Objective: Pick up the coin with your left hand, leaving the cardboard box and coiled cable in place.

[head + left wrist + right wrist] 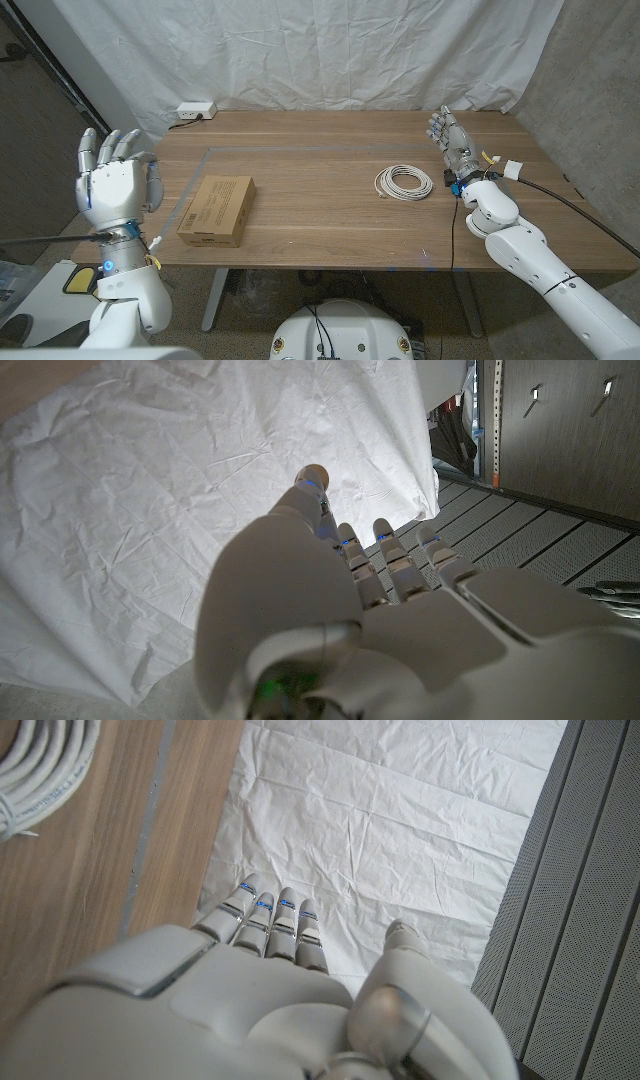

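Table: one wooden table (330,215) with a smooth brown grain is carrying a thin pale line marked in a rectangle across its top.
Cardboard box: one flat brown cardboard box (216,209), rectangular with printed text on its lid, is lying on the table's left part, near the front edge.
Coiled cable: one white coiled cable (403,183), wound into a neat round ring of several loops, is lying on the table's right part, well apart from the box; its glossy strands are also showing in the right wrist view (40,770).
Coin: I cannot tell where the coin is; nothing on the table is reading as one at this size.
Left hand: the left hand (115,180), of white hard shell with blue-lit joints, is hanging off the table's left edge, back toward the camera, its index finger bent to meet the thumb and the other three reaching straight.
Right hand: the right hand (452,140) is standing at the table's right side, just beside the cable, fingers (270,915) extended side by side and gripping nothing.
Backdrop: one wrinkled white cloth (300,50) is hanging behind the table.
Power strip: one small white block (196,110) is sitting at the table's back left corner.
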`<state>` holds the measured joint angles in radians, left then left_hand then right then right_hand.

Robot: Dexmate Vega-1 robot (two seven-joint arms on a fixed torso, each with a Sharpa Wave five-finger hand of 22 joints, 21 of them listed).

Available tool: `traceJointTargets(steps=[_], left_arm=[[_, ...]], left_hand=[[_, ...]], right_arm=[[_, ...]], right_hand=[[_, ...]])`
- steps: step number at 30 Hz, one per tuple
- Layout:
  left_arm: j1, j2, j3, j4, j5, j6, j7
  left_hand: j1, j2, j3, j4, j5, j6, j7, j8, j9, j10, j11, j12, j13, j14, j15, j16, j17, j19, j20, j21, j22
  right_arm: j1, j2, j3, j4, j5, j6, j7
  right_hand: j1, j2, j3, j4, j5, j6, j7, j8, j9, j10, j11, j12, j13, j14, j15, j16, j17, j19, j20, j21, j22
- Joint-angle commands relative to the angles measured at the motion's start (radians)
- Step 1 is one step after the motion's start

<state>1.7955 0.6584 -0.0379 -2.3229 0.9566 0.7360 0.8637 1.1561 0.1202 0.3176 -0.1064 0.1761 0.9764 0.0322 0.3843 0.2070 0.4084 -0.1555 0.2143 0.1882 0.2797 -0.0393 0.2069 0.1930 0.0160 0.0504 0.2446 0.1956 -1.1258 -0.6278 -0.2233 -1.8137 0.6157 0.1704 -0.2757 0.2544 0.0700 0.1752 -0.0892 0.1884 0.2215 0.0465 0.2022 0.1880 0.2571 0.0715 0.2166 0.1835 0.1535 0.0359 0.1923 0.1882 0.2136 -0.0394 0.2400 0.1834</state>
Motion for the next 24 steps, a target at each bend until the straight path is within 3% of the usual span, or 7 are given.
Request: traceJointTargets(steps=[1, 10, 18, 24], left_arm=[[-0.018, -0.013, -0.044, 0.002, 0.021, -0.066, -0.023], [-0.015, -0.025, -0.064, -0.003, 0.054, -0.081, -0.050], [-0.002, -0.054, -0.099, 0.012, 0.043, -0.155, 0.004], [0.007, -0.068, -0.108, 0.013, 0.054, -0.170, -0.007]], left_hand=[[-0.002, 0.003, 0.006, 0.001, 0.004, 0.114, -0.020, 0.068, 0.001, 0.011, 0.002, -0.002, 0.004, 0.008, -0.096, -0.001, 0.002, 0.006, 0.000, 0.003, 0.002], [-0.003, 0.001, 0.007, 0.001, 0.005, 0.115, -0.019, 0.069, 0.000, 0.013, 0.002, -0.003, 0.004, 0.012, -0.097, -0.001, 0.001, 0.009, 0.000, 0.004, 0.002], [-0.004, 0.000, 0.010, 0.000, 0.005, 0.115, -0.018, 0.069, -0.001, 0.016, -0.001, -0.003, 0.004, 0.014, -0.097, -0.002, 0.001, 0.011, -0.001, 0.004, 0.002], [-0.004, 0.000, 0.011, 0.000, 0.005, 0.113, -0.017, 0.069, -0.001, 0.017, 0.002, -0.004, 0.005, 0.015, -0.098, -0.002, 0.001, 0.012, -0.002, 0.004, 0.001]], right_arm=[[-0.009, -0.002, 0.005, -0.018, -0.006, -0.005, -0.010], [-0.014, -0.006, 0.006, -0.038, -0.013, -0.017, -0.021], [-0.024, -0.006, 0.005, -0.065, -0.029, -0.017, -0.035], [-0.037, -0.012, 0.008, -0.094, -0.033, -0.032, -0.047]], right_hand=[[-0.004, 0.003, 0.000, -0.002, 0.004, 0.005, 0.004, -0.004, 0.003, 0.007, 0.004, -0.001, 0.004, 0.005, 0.001, 0.000, 0.003, 0.008, -0.013, -0.002, 0.004], [-0.004, 0.004, 0.000, -0.003, 0.004, 0.005, 0.004, -0.004, 0.003, 0.008, 0.004, -0.001, 0.004, 0.006, 0.002, 0.000, 0.003, 0.009, -0.013, -0.003, 0.005], [-0.004, 0.004, 0.000, -0.003, 0.004, 0.005, 0.004, -0.005, 0.003, 0.009, 0.003, 0.000, 0.004, 0.006, 0.002, 0.000, 0.003, 0.009, -0.013, -0.004, 0.005], [-0.004, 0.004, 0.000, -0.003, 0.004, 0.005, 0.004, -0.004, 0.003, 0.009, 0.002, 0.000, 0.004, 0.005, 0.001, -0.001, 0.003, 0.010, -0.013, -0.005, 0.005]])
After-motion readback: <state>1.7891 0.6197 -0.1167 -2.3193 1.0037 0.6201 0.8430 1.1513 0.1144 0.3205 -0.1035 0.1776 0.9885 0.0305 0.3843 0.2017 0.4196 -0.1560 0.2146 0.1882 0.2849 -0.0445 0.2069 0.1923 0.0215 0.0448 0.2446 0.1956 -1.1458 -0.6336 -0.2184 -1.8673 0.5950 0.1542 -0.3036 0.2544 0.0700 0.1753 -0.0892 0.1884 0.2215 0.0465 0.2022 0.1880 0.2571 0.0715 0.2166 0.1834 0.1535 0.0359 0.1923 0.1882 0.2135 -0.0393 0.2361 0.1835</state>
